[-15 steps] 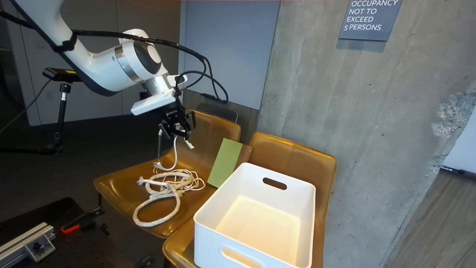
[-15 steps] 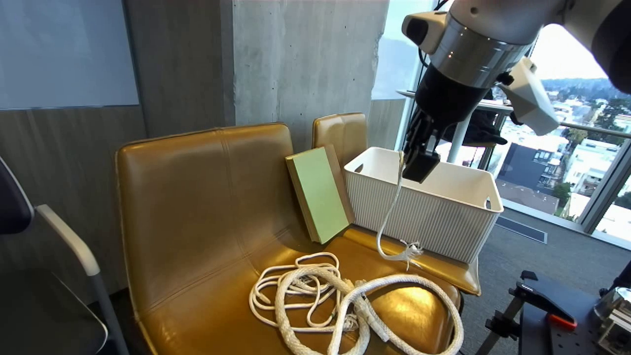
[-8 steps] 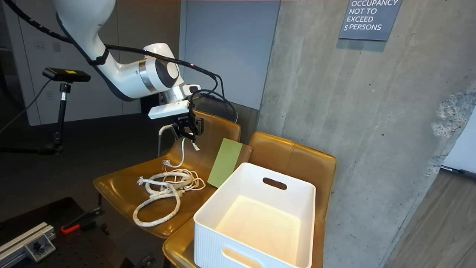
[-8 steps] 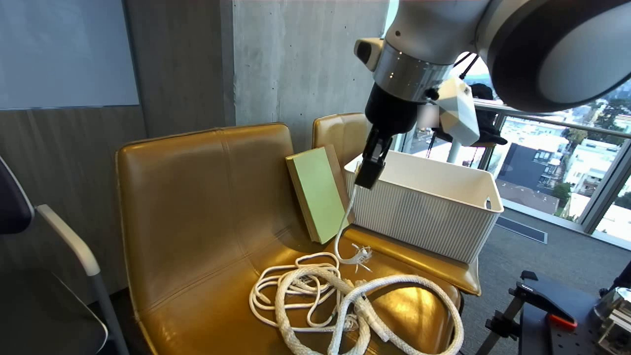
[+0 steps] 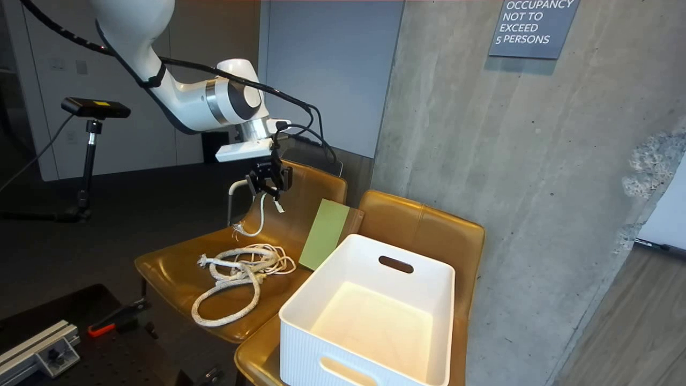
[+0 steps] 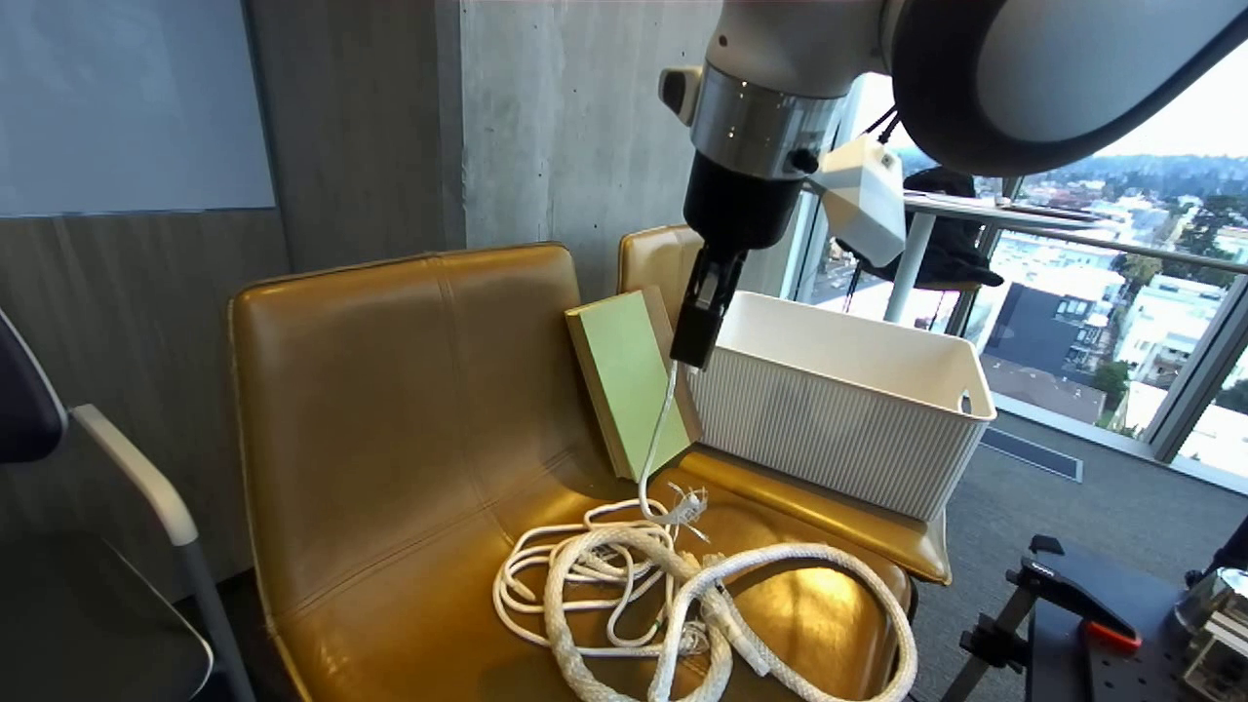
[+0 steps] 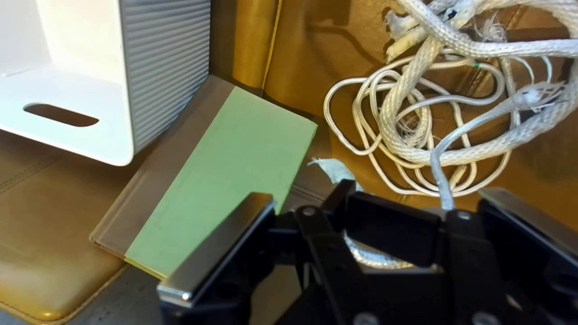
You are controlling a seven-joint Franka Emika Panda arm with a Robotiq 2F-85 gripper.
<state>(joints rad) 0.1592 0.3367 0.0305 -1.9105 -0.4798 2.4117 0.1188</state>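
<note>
One short white rope [image 7: 478,119] is pinched in the gripper [image 6: 694,353], whose fingers are drawn tightly together; its frayed end dangles below them while a flatter, shorter end pokes out to the side. It hangs in the air above the seat of the tan chair [image 6: 390,390], and in an exterior view a gap shows beneath it. Within the last second the gripper has swung, in an exterior view, from the middle of the white box [image 6: 819,444] to its corner near the book [image 6: 629,380], rising slightly at the end, and the rope came along, which means the grip held through the swing. Under it lies a tangle that has stayed put: thick rope [image 6: 809,553] looped over thin rope [image 6: 634,504], at least one length of each, though the full number of lengths cannot be counted. Around these, there are two tan chairs, the second chair [image 5: 429,225] bearing the single box; the one green and brown book leans just beside it. Farther out are one black tool with red on it [image 6: 1077,593], one dark table [image 5: 139,354], one camera on a stand [image 5: 96,107] and one wall sign [image 5: 533,29]
</note>
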